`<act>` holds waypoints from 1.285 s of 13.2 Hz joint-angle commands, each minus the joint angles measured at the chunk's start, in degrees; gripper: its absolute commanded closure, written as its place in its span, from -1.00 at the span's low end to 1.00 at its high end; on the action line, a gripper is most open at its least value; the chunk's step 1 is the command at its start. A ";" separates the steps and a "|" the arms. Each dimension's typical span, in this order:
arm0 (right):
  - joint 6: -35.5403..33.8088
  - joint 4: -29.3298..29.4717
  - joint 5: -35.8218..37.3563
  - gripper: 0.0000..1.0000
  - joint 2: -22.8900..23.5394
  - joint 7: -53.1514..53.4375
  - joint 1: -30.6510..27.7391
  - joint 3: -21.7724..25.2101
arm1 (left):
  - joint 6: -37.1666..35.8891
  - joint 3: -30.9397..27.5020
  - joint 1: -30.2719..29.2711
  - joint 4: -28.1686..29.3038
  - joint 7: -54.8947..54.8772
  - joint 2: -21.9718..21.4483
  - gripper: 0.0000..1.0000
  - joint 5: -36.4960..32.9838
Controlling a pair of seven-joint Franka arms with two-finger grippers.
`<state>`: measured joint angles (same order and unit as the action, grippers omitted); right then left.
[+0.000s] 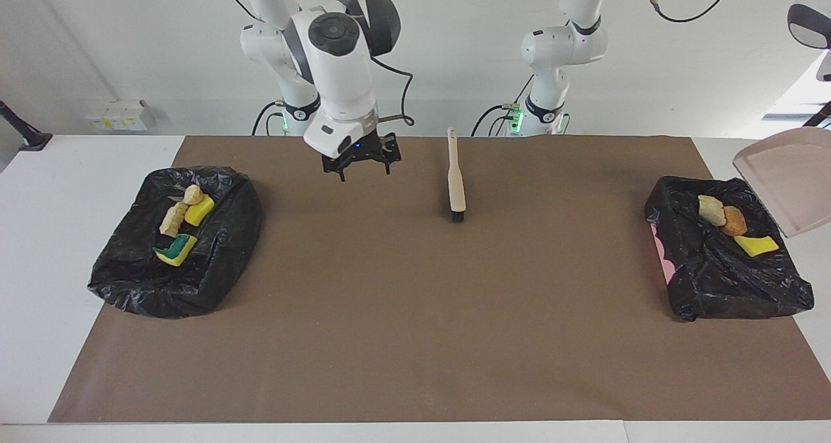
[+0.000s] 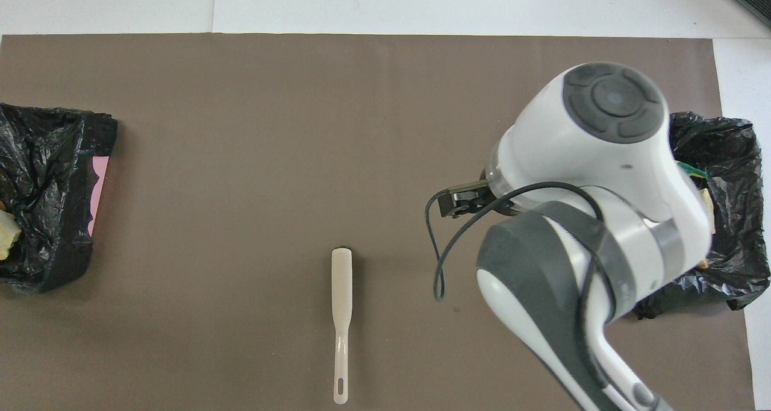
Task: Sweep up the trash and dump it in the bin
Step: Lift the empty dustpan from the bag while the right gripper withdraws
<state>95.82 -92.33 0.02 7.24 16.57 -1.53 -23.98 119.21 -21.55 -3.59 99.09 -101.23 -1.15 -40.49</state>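
Right gripper [image 1: 358, 168] empty, fingers spread, hangs over brown mat [image 1: 415, 339] between brush [image 1: 456, 180] and bin [image 1: 175, 241] at right arm's end. Brush lies free on mat, long axis running toward robots, bristles farther from them.

Left gripper out of view, clamped; dustpan [image 1: 789, 186] tilted above other bin [image 1: 714, 274]. Trash scraps [image 1: 733, 222] in that bin; dump looks finished.

A brush [image 1: 456, 180] lies on the mat [image 1: 415, 313] midway along the surface [image 1: 78, 164], handle toward the robots. At the right arm's end a lined bin [image 1: 175, 241] holds four scraps [image 1: 178, 219]. At the left arm's end another bin [image 1: 724, 258] holds three scraps [image 1: 733, 222], a tilted dustpan [image 1: 789, 186] over it.
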 commanded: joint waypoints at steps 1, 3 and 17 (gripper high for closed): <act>-2.12 -0.22 0.69 -1.00 -2.23 -3.37 -4.00 -0.45 | -3.18 2.73 0.87 5.58 8.57 -3.94 1.00 6.01; -3.09 0.48 0.60 -1.00 -2.66 -5.48 -6.46 -0.10 | -7.22 5.36 0.87 6.29 12.70 -4.39 1.00 13.04; -10.39 8.13 0.08 -1.00 -4.34 -17.27 3.80 27.84 | -5.05 35.05 2.62 10.43 85.35 5.44 1.00 32.15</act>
<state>86.81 -85.55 0.06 2.86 1.20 0.26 0.97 111.50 10.30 -1.09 109.88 -24.01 2.26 -9.34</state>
